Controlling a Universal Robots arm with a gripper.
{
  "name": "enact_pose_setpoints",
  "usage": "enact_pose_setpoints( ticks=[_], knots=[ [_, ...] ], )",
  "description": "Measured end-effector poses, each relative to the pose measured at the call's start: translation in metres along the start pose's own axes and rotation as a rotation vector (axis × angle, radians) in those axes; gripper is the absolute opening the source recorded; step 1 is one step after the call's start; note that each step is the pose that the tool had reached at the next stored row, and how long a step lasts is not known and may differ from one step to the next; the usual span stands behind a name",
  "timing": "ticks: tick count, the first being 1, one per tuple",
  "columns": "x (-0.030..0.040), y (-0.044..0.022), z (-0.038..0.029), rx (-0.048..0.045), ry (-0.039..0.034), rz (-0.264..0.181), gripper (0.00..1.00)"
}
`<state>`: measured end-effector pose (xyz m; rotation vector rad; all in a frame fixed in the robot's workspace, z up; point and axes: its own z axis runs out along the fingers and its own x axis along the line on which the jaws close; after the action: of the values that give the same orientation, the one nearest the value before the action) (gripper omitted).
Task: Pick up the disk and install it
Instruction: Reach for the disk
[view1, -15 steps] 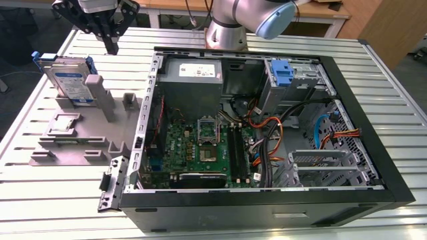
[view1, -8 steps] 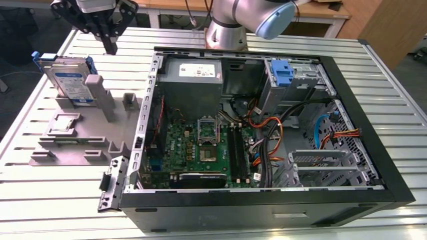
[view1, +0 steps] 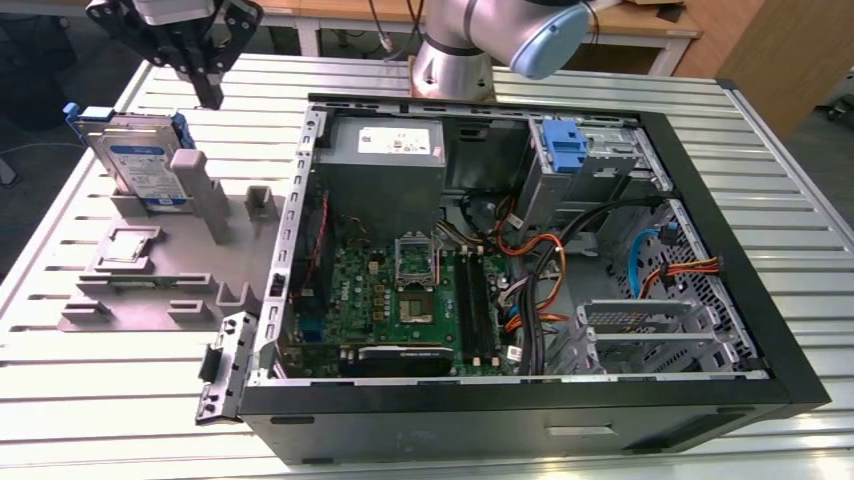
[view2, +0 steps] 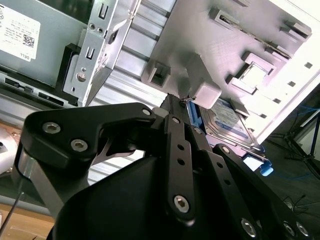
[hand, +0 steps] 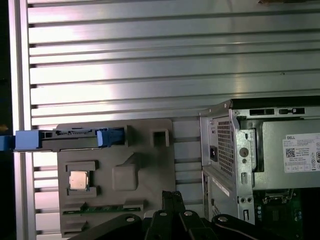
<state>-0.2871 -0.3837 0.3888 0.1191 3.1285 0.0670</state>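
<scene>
Exterior view: the end effector (view1: 210, 95) hangs over the far corner of the slatted metal counter (view1: 801, 250), at the exterior view's left. Its two black fingers point down and are drawn together to a single tip, with nothing between them. The disk (view1: 134, 160) stands on edge in a grey fixture (view1: 147, 290) just below the tip and toward the exterior view's left of it, label side showing and a blue rail along its top. Fingers and disk are apart. An open computer case (view1: 534, 400) lies beside the fixture, with a grey power supply (view1: 380, 150) in its far corner and a blue bracket (view1: 566, 150) upright in the drive bay.

Second wrist view: the end effector (view2: 175, 102) shows its fingers pressed against each other, holding nothing. The tip sits close to a grey post (view2: 205, 92) of the fixture (view2: 210, 40); whether it touches the post I cannot tell. The disk (view2: 227, 120) stands just beyond that post, with a blue rail end at its corner.

First wrist view: the closed end effector (hand: 171, 196) lies over the edge of the fixture (hand: 145, 165). The disk (hand: 70, 137) is seen edge-on along the fixture's far side, blue at both ends, well apart from the fingers. The counter (hand: 150, 75) stretches behind it, and the power supply (hand: 295, 155) sits inside the case.
</scene>
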Motion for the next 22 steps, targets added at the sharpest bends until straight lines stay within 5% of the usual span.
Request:
enact_pose_setpoints(
  ticks=[22],
  knots=[
    [0.0126, -0.0010, -0.0001, 0.0000, 0.0000, 0.000, 0.11]
  ],
)
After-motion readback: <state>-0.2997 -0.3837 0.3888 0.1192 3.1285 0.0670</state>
